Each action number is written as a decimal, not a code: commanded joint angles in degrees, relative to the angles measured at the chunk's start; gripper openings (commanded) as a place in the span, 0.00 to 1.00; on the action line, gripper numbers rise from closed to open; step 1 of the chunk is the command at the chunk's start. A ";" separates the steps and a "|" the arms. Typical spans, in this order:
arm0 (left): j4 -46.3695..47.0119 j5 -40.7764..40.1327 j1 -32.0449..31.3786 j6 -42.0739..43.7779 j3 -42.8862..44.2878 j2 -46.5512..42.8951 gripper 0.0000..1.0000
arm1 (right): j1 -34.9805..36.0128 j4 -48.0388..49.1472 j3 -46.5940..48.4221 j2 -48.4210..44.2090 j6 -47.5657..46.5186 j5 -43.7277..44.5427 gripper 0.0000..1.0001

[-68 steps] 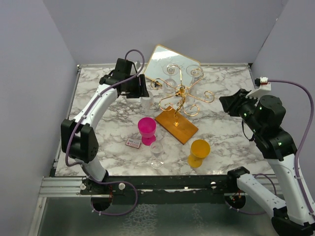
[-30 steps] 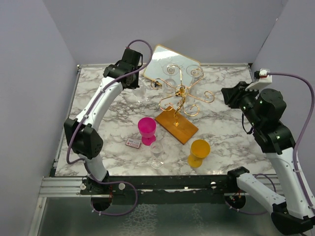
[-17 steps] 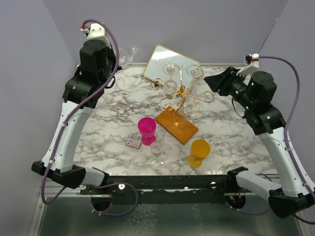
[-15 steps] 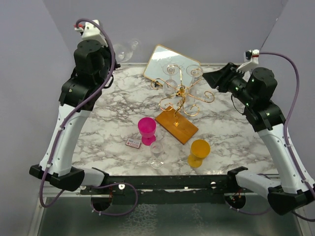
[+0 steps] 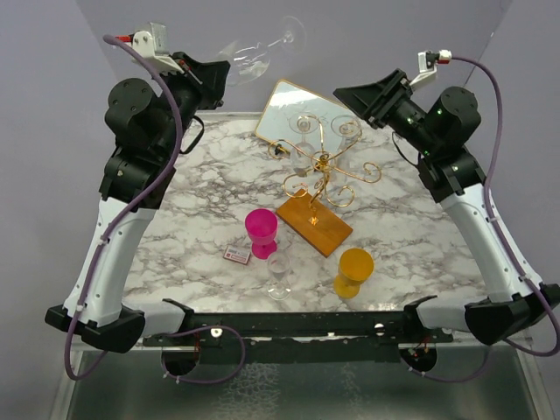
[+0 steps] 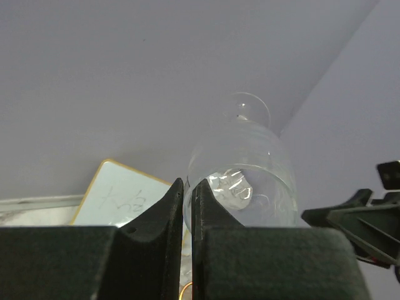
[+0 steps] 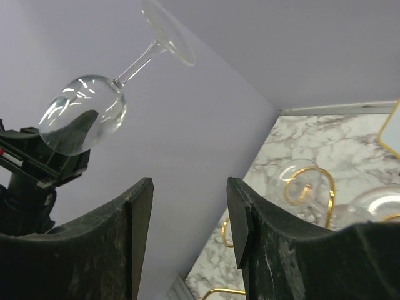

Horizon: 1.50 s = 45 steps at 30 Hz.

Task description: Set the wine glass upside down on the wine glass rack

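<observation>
My left gripper (image 5: pixel 216 72) is raised high over the table's back left and is shut on the rim of a clear wine glass (image 5: pixel 245 59). The glass lies tilted, its foot (image 5: pixel 293 31) pointing up and right. In the left wrist view the fingertips (image 6: pixel 175 194) pinch the bowl wall (image 6: pixel 240 169). The right wrist view shows the same glass (image 7: pixel 84 112) in the air. The gold wire rack (image 5: pixel 322 166) stands on its wooden base (image 5: pixel 313 225) mid-table, with clear glasses hanging on its back arms (image 7: pixel 300 184). My right gripper (image 5: pixel 350 94) is open and empty, above the rack's right side.
A gold-framed mirror (image 5: pixel 325 103) leans behind the rack. A pink goblet (image 5: pixel 261 229), a small clear glass (image 5: pixel 279 273), a yellow goblet (image 5: pixel 354 267) and a small card (image 5: pixel 237 255) stand in front of the rack. Grey walls enclose the table on three sides.
My left arm has lifted the glass from the back left of the table high into the air and tilted it foot-up. My right arm has risen and swung toward the rack.
</observation>
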 commanded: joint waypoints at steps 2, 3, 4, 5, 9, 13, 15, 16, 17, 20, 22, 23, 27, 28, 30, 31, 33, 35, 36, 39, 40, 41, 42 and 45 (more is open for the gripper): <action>15.78 11.18 -0.15 -8.26 -2.39 -2.40 0.00 | 5.79 5.19 8.85 5.46 4.37 4.80 0.52; 16.89 12.11 -0.11 -9.40 -3.00 -2.38 0.00 | 6.73 5.04 10.16 6.43 4.44 6.47 0.52; 18.20 13.02 -0.09 -10.62 -3.79 -2.45 0.00 | 7.69 5.51 10.94 7.27 4.74 8.06 0.52; 19.39 13.71 -0.10 -11.42 -4.54 -2.54 0.00 | 8.59 6.60 11.28 7.85 5.22 9.90 0.52; 21.84 14.05 -0.09 -13.85 -6.45 -2.59 0.00 | 10.47 11.60 11.01 9.25 10.10 14.51 0.52; 24.83 14.75 -0.10 -15.74 -8.67 -2.78 0.00 | 12.27 11.18 13.03 10.78 14.06 19.24 0.51; 26.19 14.86 -0.09 -16.52 -9.68 -2.93 0.00 | 13.17 11.02 13.27 11.07 15.73 22.01 0.50; 26.70 14.85 -0.10 -16.75 -10.09 -3.04 0.00 | 13.53 11.17 13.27 11.16 16.40 23.26 0.49; 26.96 14.77 -0.09 -17.07 -10.50 -3.11 0.00 | 13.94 11.18 13.46 11.34 16.95 24.38 0.49; 28.07 14.92 -0.10 -17.88 -11.38 -3.07 0.00 | 14.65 9.57 15.19 12.43 18.87 26.89 0.46; 28.67 15.02 -0.10 -18.12 -11.65 -2.94 0.00 | 14.83 9.51 16.18 13.12 19.67 27.37 0.44; 28.89 15.02 -0.09 -18.15 -11.74 -2.92 0.00 | 14.92 9.46 16.51 13.43 20.18 27.54 0.44; 29.32 15.20 -0.09 -18.33 -11.88 -2.77 0.00 | 15.38 10.24 16.56 13.79 21.25 28.08 0.43; 29.39 15.11 -0.09 -18.45 -11.92 -2.78 0.00 | 15.47 10.48 16.46 13.74 21.38 28.21 0.43; 29.47 15.30 -0.11 -18.54 -12.01 -2.73 0.00 | 15.64 10.74 16.44 13.91 21.78 28.43 0.42; 29.59 15.55 -0.10 -18.70 -12.09 -2.68 0.00 | 15.67 10.94 16.36 13.95 22.19 28.41 0.42; 30.06 15.72 -0.10 -19.12 -12.52 -2.66 0.00 | 15.82 11.65 16.24 14.26 22.97 28.07 0.41; 30.78 15.62 -0.13 -19.56 -13.50 -2.88 0.00 | 15.92 12.52 16.18 14.47 23.61 27.33 0.41; 30.89 15.51 -0.12 -19.69 -13.81 -2.93 0.00 | 15.98 13.02 16.05 14.51 23.99 26.68 0.41; 31.33 14.92 -0.09 -19.57 -14.36 -3.26 0.00 | 16.47 14.57 15.26 14.14 24.98 25.72 0.40; 31.34 14.67 -0.09 -19.48 -14.48 -3.35 0.00 | 16.64 15.01 14.83 13.84 25.31 25.59 0.40; 31.47 14.40 -0.10 -19.58 -14.62 -3.44 0.00 | 16.76 15.58 14.26 13.59 25.63 25.48 0.40; 31.96 14.52 -0.14 -19.82 -15.15 -3.66 0.00 | 16.87 16.04 13.61 13.27 26.15 25.59 0.40; 32.58 14.98 -0.10 -20.57 -16.41 -4.05 0.00 | 17.11 17.02 11.63 12.05 27.16 26.44 0.38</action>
